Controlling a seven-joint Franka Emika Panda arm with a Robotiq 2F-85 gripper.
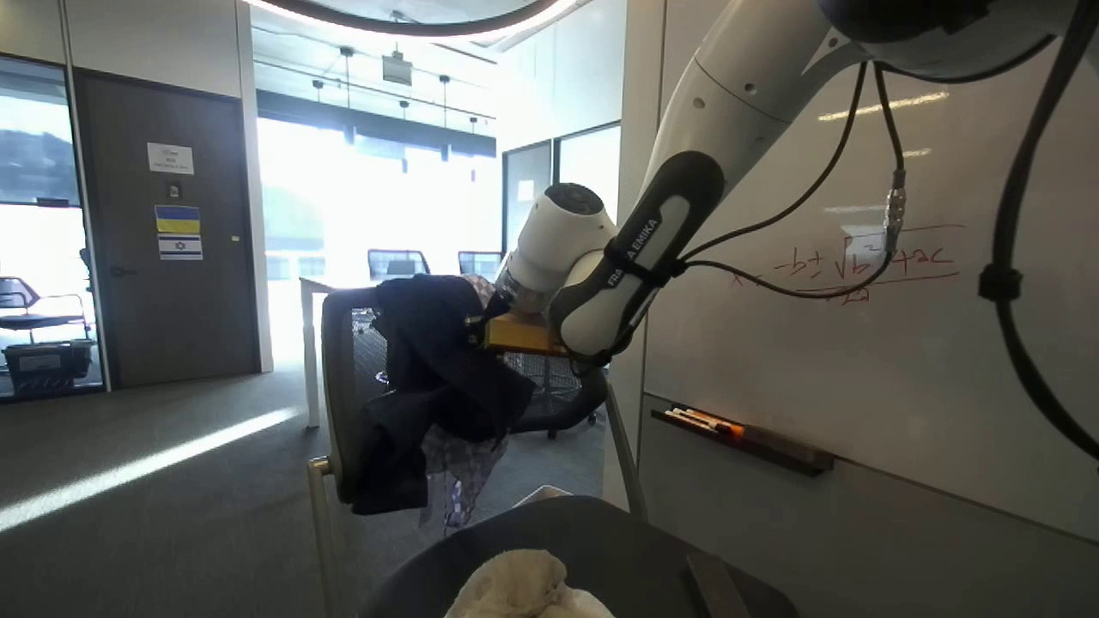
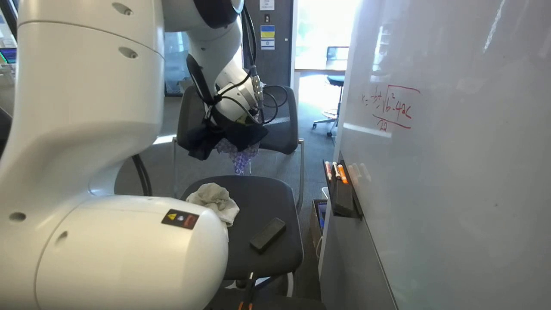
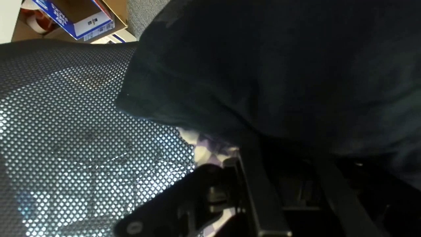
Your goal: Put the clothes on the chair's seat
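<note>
Wrist view: the black 2-finger gripper [image 3: 292, 164] reaches into a dark navy fabric garment [image 3: 263, 75], a purple-and-white checked cloth [image 3: 203, 151] showing past its edge, with a black perforated-mesh backrest [image 3: 82, 138] alongside. The jaws stand nearly shut, and the ends sink into dark folds, where they pinch the garment.

In an exterior view these clothes [image 1: 446, 369] hang against or just before the backrest, above the dark grey padded seat [image 1: 618, 549] and not on it; a hold this high would probably let the loose ends fall seatward. Grey carpet [image 1: 215, 532] runs back to a dark flat door [image 1: 163, 318].

In an exterior view a crumpled cream cloth [image 2: 213, 202] and a black oblong block [image 2: 267, 234] rest on the seat, which the clothes would have to share. A glossy whiteboard [image 2: 443, 181] bearing a red handwritten formula [image 2: 391, 107] stands near the seat.
</note>
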